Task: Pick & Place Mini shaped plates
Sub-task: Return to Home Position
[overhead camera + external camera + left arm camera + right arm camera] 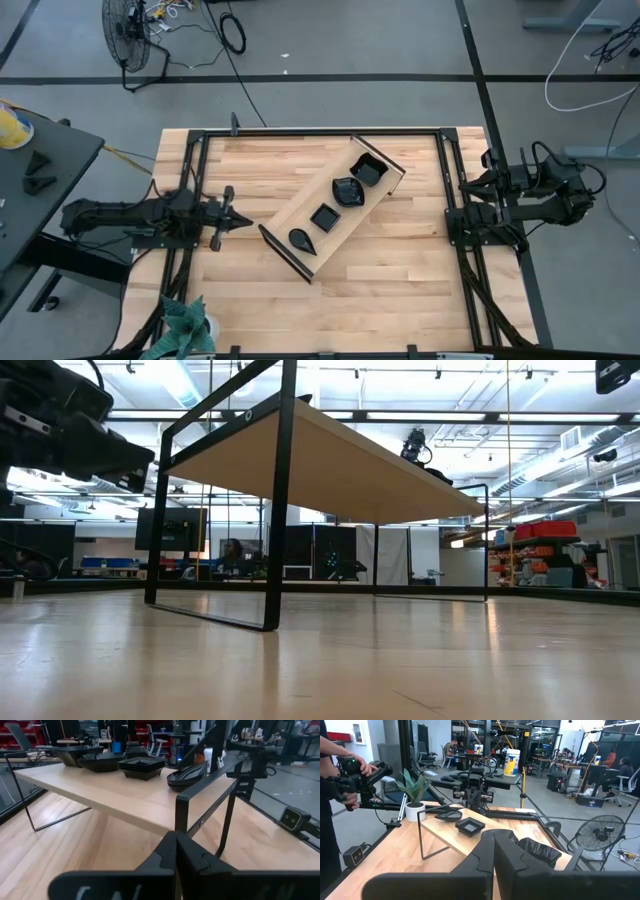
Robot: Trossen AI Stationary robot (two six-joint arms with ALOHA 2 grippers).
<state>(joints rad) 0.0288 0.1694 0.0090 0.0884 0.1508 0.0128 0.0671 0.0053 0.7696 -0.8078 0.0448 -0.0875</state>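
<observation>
A long light-wood tray (300,222) on black legs stands slantwise in the middle of the table. On it sit the mini shaped plates, glossy black: a teardrop one (300,240), a square one (324,216), a wavy-rimmed one (348,191) and one more (368,171) at the far end. In the left wrist view they show as low stacks (142,766). My left gripper (247,222) is shut and level just left of the tray's near end, holding nothing. My right gripper (495,842) is shut and raised at the table's right edge, pointing across the table.
A potted plant (185,325) stands at the near left corner. Black frame rails (300,133) run along the table's edges. In the right wrist view a person's hands (360,770) hold a device beyond the left side. Bare wood lies near and right of the tray.
</observation>
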